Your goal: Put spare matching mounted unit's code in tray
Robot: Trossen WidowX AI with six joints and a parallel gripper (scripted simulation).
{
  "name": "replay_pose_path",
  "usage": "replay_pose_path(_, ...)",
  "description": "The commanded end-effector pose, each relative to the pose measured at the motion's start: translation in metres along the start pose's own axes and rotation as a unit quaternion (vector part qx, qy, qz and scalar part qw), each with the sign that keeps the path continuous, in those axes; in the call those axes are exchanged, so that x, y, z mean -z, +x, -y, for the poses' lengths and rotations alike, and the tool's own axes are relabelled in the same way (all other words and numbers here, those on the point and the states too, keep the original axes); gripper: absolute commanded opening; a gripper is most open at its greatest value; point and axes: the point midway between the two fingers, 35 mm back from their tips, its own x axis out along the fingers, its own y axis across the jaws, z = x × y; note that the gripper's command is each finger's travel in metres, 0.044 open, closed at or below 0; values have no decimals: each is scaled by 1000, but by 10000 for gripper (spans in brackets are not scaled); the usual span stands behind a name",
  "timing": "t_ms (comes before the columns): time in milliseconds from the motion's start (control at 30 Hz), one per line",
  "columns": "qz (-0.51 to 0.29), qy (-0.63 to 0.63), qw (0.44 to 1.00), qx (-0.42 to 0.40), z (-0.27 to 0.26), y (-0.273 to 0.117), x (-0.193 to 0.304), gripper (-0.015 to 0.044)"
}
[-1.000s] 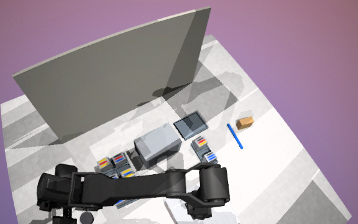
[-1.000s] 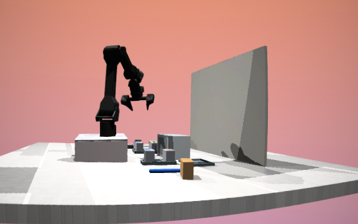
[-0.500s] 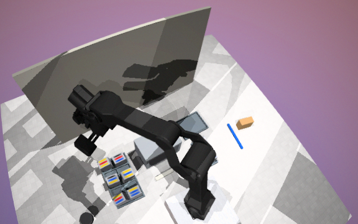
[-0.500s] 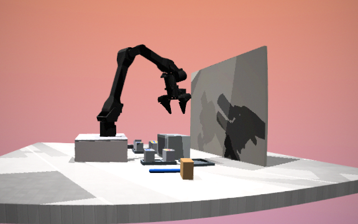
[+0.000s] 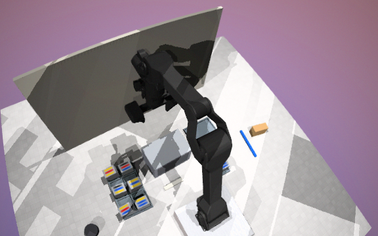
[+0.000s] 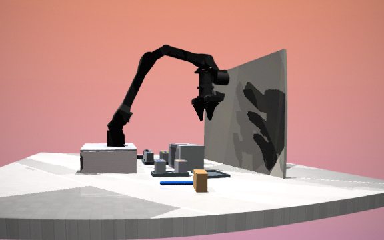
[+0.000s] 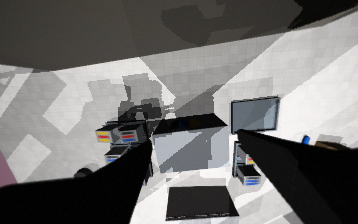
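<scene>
My gripper [image 5: 153, 110] [image 6: 205, 119] [image 7: 193, 139] is open and empty, pointing down high above the area behind the mounted unit. The mounted unit is a grey box [image 5: 167, 152] [image 6: 193, 157] [image 7: 192, 151]. Its back face, in deep shade in the wrist view, shows faint blue and yellow marks; I cannot read the full code. The left rack [image 5: 123, 200] holds several grey spares with coloured stripes, such as a yellow-red one [image 5: 110, 172] [image 7: 104, 134]. The right rack [image 6: 169, 174] [image 7: 237, 160] holds two spares, one blue-striped [image 7: 250, 177]. The tray [image 5: 205, 126] [image 6: 227, 175] [image 7: 255, 116] is empty.
A tall grey panel [image 5: 87, 88] [image 6: 245, 123] [image 7: 80, 35] stands behind the unit, close to the arm. A blue rod [image 5: 248, 143] [image 6: 177, 183] and an orange block [image 5: 258, 129] [image 6: 200, 181] lie to the right. A black round object [image 5: 91, 229] is at the front left.
</scene>
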Motion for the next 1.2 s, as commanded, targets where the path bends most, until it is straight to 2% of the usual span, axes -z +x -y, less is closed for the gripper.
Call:
replay_pose_path(0,-8,1,1000,1,-1,2,1,440)
replay_pose_path(367,-8,1,1000,1,-1,2,1,440)
replay_pose_path(433,-8,-34,999,0,-14,5,2,440)
replay_pose_path(500,-7,-130,991,-2,-49,12,9,440)
replay_pose_path(667,-6,-374,927,-8,-133,33,42,440)
replay_pose_path(900,-5,-650,760,-14,-218,59,114,440)
replay_pose_path(967,-4,-671,741,-14,-224,62,122,440)
replay_pose_path(1133,-4,-671,741,-14,-224,62,122,440)
replay_pose_path(1167,-4,-671,741,-14,-224,65,122,414)
